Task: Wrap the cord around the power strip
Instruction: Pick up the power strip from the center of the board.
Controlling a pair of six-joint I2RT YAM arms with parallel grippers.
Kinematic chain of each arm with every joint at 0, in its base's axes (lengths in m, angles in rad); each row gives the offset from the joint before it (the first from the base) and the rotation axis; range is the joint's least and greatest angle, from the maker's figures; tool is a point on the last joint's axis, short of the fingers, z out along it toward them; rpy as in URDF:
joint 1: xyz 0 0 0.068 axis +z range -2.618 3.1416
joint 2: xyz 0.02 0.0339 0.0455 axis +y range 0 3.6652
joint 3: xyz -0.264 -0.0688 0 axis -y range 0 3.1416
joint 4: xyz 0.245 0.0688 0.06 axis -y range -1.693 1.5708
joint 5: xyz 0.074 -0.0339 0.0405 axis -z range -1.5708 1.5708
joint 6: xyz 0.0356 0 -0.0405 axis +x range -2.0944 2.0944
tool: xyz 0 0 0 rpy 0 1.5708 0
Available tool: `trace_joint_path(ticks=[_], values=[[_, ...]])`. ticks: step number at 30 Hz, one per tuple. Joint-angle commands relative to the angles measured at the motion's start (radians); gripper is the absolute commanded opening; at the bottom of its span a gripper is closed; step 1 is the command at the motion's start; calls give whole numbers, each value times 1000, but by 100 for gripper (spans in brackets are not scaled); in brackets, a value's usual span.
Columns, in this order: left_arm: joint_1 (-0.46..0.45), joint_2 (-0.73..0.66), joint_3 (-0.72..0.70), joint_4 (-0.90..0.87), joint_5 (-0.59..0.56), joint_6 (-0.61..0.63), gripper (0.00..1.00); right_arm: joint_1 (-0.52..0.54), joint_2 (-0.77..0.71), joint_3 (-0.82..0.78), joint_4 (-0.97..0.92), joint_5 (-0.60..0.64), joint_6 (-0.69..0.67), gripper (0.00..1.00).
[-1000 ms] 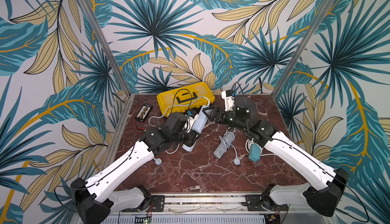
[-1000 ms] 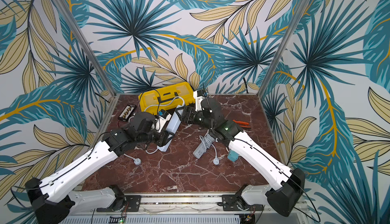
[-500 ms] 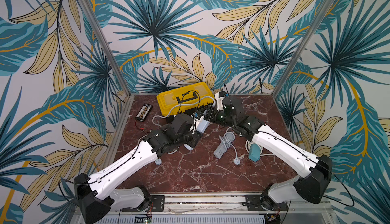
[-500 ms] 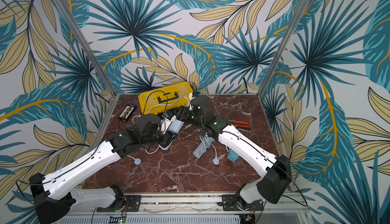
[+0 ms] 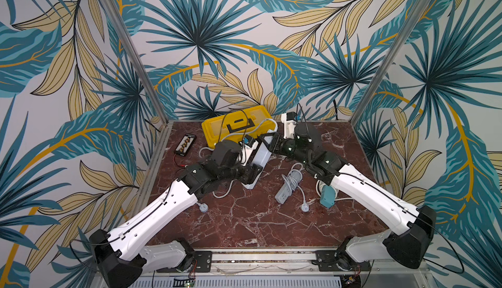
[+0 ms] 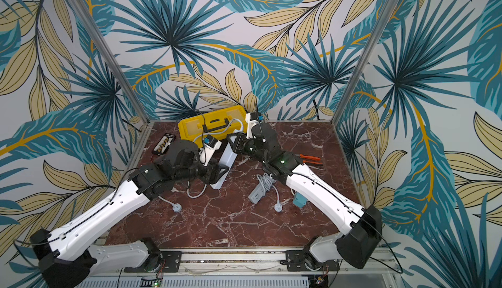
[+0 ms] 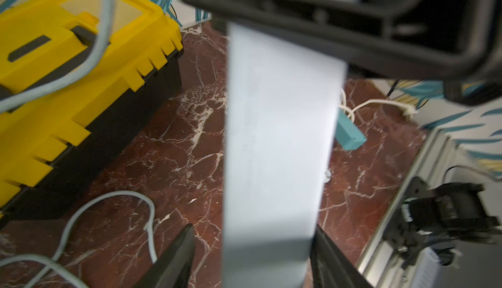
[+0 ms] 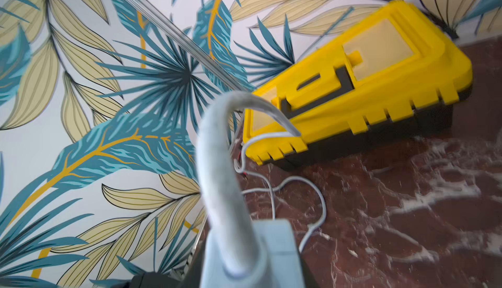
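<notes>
A white power strip (image 5: 260, 156) (image 6: 227, 159) hangs tilted above the marble table between both arms. My right gripper (image 5: 267, 144) (image 6: 233, 142) is shut on its upper end, where the grey cord (image 8: 217, 164) comes out of the strip (image 8: 252, 254). My left gripper (image 7: 254, 235) (image 5: 251, 175) straddles the lower end of the strip (image 7: 277, 151), jaws open, with a gap on one side. The cord (image 5: 244, 126) arcs over the toolbox and loops on the table (image 5: 221, 194) to its plug (image 5: 203, 207).
A yellow toolbox (image 5: 236, 118) stands at the back. A grey power strip (image 5: 282, 195) with its cord bundled lies right of centre, beside a teal block (image 5: 327, 197). A black battery holder (image 5: 185, 144) sits back left. Orange pliers (image 6: 309, 160) lie at the right.
My right gripper's jaws have closed on the strip's cord end. My left gripper's jaws have parted from the lower end. Both arms swung toward the toolbox and came back.
</notes>
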Motion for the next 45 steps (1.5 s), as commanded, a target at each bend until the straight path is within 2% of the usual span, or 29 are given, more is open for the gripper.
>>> trace_joint_path(ticks=[1,3,7,12,19,24,28,30,32,35,40,42,45], values=[[141,-45,-26,61,373,-133,68,-5,-72,-29,194,-119,-82,21],[180,-30,-24,80,504,-166,68,-5,-90,-69,301,-189,-60,21],[211,-13,-31,157,623,-214,68,-6,-119,-130,479,-279,1,20],[227,-11,-113,470,777,-413,65,-5,-138,-156,561,-297,39,20],[161,-12,-114,488,862,-328,58,-16,-135,-163,664,-324,112,21],[157,-42,-128,487,835,-258,47,-26,-142,-165,700,-332,150,22],[156,-49,-114,487,834,-223,31,-31,-136,-173,727,-328,182,30],[156,-42,-100,487,843,-213,24,-31,-135,-176,716,-321,179,39],[162,-38,-88,486,831,-217,19,-35,-150,-185,684,-301,152,56],[191,-32,-61,488,802,-248,9,-65,-209,-235,612,-249,85,67],[190,-20,-16,486,743,-290,8,-216,-273,-405,583,-175,63,71],[154,2,10,486,731,-302,8,-235,-229,-448,590,-128,11,71],[78,51,62,487,703,-319,8,-217,-114,-430,646,-127,-89,70]])
